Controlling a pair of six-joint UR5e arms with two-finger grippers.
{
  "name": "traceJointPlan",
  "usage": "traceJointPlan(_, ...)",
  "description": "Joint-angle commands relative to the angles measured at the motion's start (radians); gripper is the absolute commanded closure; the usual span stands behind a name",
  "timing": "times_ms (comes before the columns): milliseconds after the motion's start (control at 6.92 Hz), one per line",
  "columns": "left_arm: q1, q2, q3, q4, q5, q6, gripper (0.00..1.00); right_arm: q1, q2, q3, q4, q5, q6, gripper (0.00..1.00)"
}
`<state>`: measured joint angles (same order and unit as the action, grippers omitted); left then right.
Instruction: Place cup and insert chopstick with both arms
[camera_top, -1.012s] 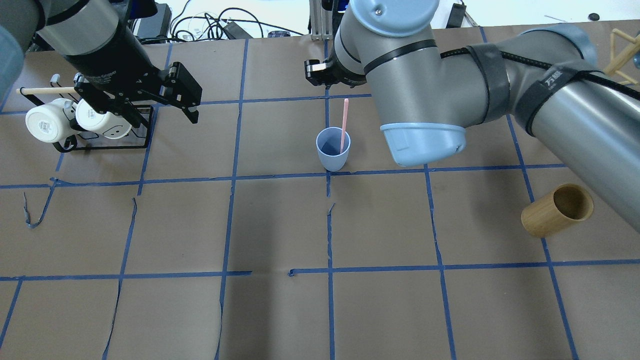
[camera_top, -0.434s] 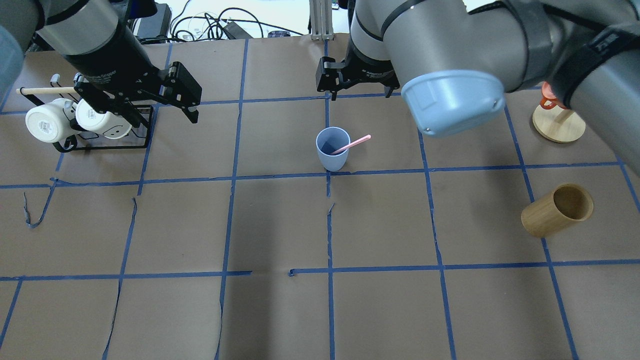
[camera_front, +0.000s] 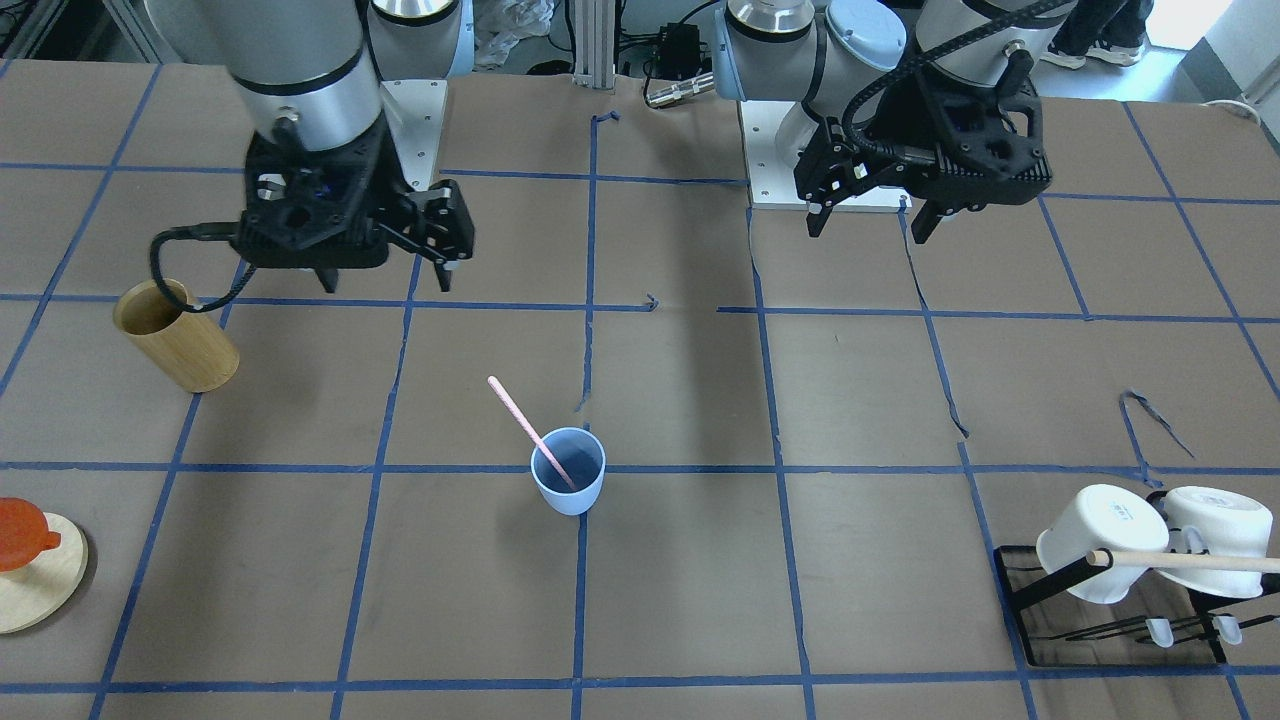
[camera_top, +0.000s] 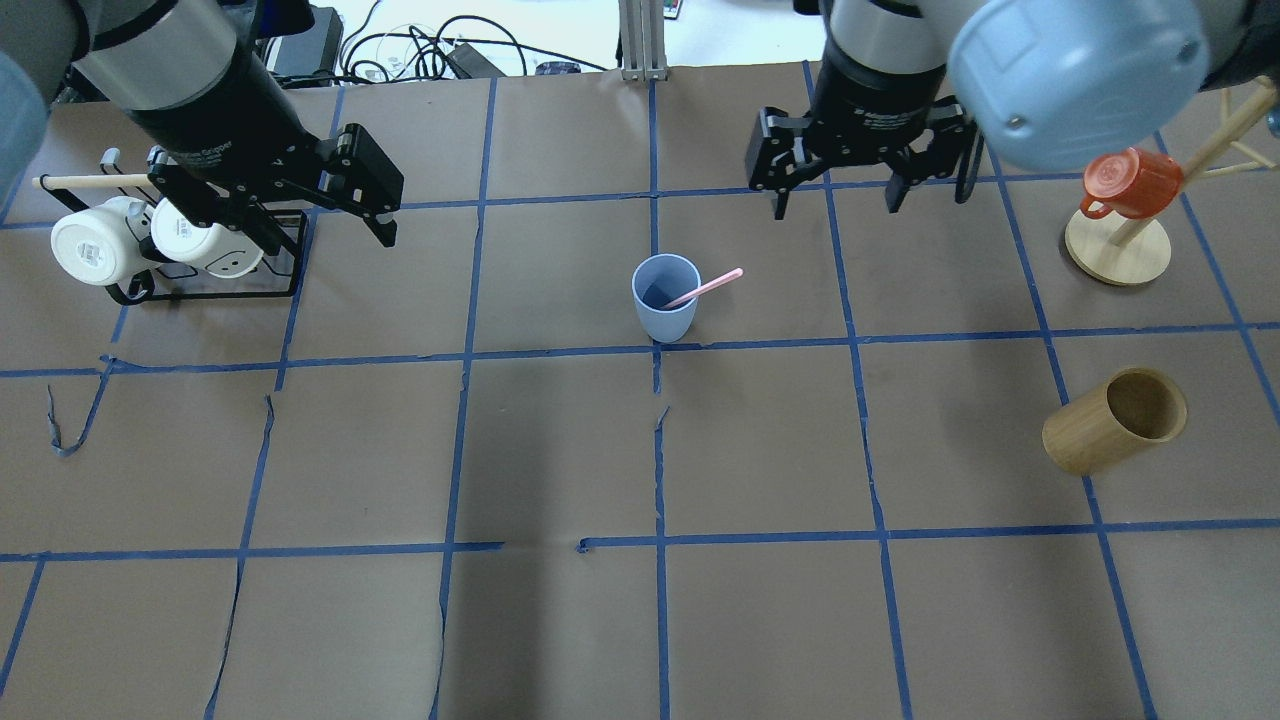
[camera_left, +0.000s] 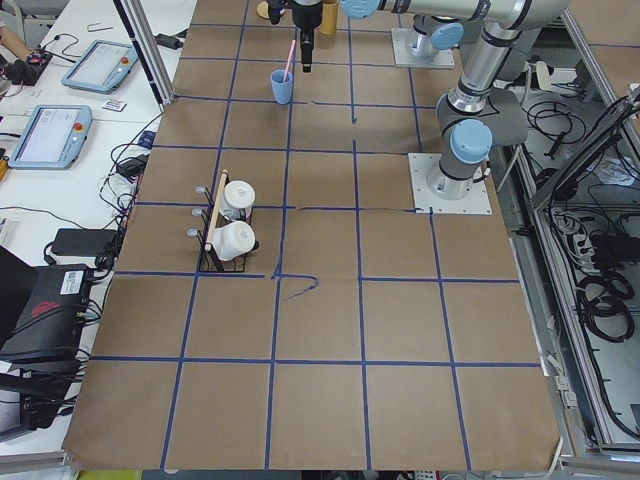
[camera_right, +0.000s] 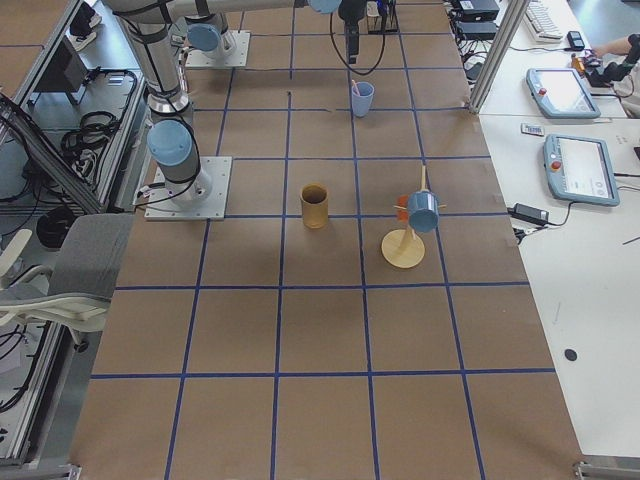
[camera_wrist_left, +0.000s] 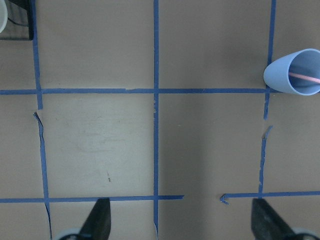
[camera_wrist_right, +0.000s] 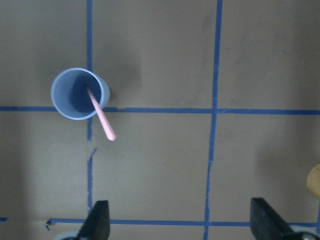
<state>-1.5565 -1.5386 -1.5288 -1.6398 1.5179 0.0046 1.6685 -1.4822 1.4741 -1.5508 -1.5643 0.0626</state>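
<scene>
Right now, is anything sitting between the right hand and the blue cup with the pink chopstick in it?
Nothing visible does. The right hand hangs open to one side of the blue cup, with only bare table between them. The pink chopstick leans out of the cup toward that side.

Robotics lab, no question. I'm bolted down on white square metal base plates (camera_left: 480, 200), right on top of a big worktable papered in brown and gridded with blue tape (camera_left: 320, 322). Across the table from me, a long white bench (camera_left: 30, 190) carries grey-framed touchscreen teach pendants (camera_left: 45, 134) with black cords trailing off them. Silver aluminium frame posts (camera_left: 140, 48) rise along that same edge of the table. Off the table's opposite edge, behind my bases, black cable bundles (camera_left: 598, 295) coil on the floor, and a grey swivel office chair (camera_right: 72, 272) stands there too.
</scene>
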Motion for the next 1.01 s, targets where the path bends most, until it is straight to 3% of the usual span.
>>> traceJointPlan(0,0.001,-0.002,-0.001,0.000,0.001,0.000,0.00,-0.160,-0.033,0.003,0.162,-0.003,-0.153,0.00)
traceJointPlan(145,0.001,0.000,-0.001,0.000,-0.001,0.000,0.00,-0.170,-0.068,0.006,0.210,-0.007,-0.153,0.00)
traceJointPlan(867,0.001,-0.002,-0.001,0.000,-0.001,0.000,0.00,-0.173,-0.076,0.025,0.212,-0.005,-0.173,0.00)
